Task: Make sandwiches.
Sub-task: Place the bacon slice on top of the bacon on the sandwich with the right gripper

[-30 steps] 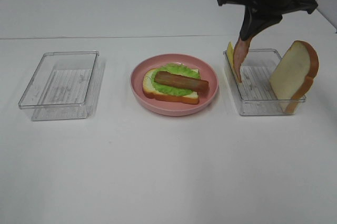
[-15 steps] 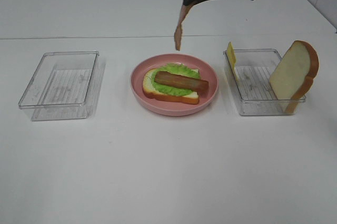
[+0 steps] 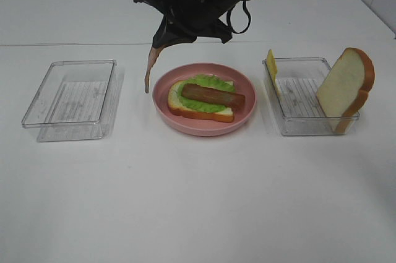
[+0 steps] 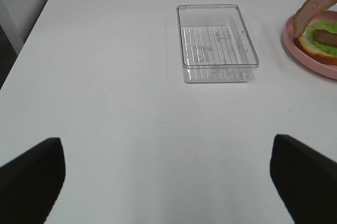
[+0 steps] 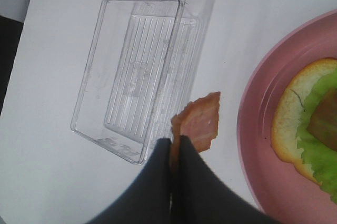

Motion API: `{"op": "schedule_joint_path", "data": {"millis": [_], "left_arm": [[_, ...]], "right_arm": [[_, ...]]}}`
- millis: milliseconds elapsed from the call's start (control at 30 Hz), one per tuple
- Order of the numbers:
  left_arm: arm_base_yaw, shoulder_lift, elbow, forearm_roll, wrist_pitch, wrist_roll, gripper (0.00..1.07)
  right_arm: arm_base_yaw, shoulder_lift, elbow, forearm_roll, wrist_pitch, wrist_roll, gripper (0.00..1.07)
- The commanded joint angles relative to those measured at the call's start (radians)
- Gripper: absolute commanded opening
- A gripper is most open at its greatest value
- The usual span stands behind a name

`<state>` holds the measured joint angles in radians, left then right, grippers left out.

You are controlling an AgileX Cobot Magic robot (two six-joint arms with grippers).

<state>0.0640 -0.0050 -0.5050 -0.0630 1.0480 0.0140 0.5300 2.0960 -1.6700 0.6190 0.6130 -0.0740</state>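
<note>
The half-built sandwich (image 3: 204, 98) lies on the pink plate (image 3: 164, 103): a bread slice, green lettuce and one sausage (image 3: 212, 96). My right gripper (image 3: 159, 41) reaches across the middle and is shut on a bacon strip (image 3: 149, 68), which hangs down in the air just left of the plate; it also shows in the right wrist view (image 5: 199, 124). A second bread slice (image 3: 345, 88) leans upright in the right clear tray (image 3: 303, 125), with a yellow cheese slice (image 3: 271, 65) at its far left corner. My left gripper's fingers (image 4: 31, 174) are spread wide over bare table, empty.
An empty clear tray (image 3: 72, 98) stands left of the plate; it also shows in the left wrist view (image 4: 216, 42) and in the right wrist view (image 5: 136, 71). The white table's far seam runs behind the plate.
My right gripper has carried the bacon strip from the right tray leftward over the plate, and it now hangs just past the plate's left rim. The left arm has not moved.
</note>
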Motion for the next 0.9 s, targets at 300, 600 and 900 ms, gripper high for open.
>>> {"op": "schedule_joint_path", "data": {"millis": [300, 600, 900], "left_arm": [[-0.003, -0.018, 0.006, -0.001, -0.014, -0.003, 0.98], [-0.003, -0.018, 0.006, -0.001, -0.014, -0.003, 0.98], [-0.003, -0.018, 0.006, -0.001, -0.014, -0.003, 0.98]], "right_arm": [[0.000, 0.059, -0.011, -0.118, -0.017, -0.022, 0.00], [-0.001, 0.059, -0.011, -0.315, -0.008, 0.044, 0.00], [-0.001, 0.059, -0.011, -0.521, 0.021, 0.156, 0.00]]}}
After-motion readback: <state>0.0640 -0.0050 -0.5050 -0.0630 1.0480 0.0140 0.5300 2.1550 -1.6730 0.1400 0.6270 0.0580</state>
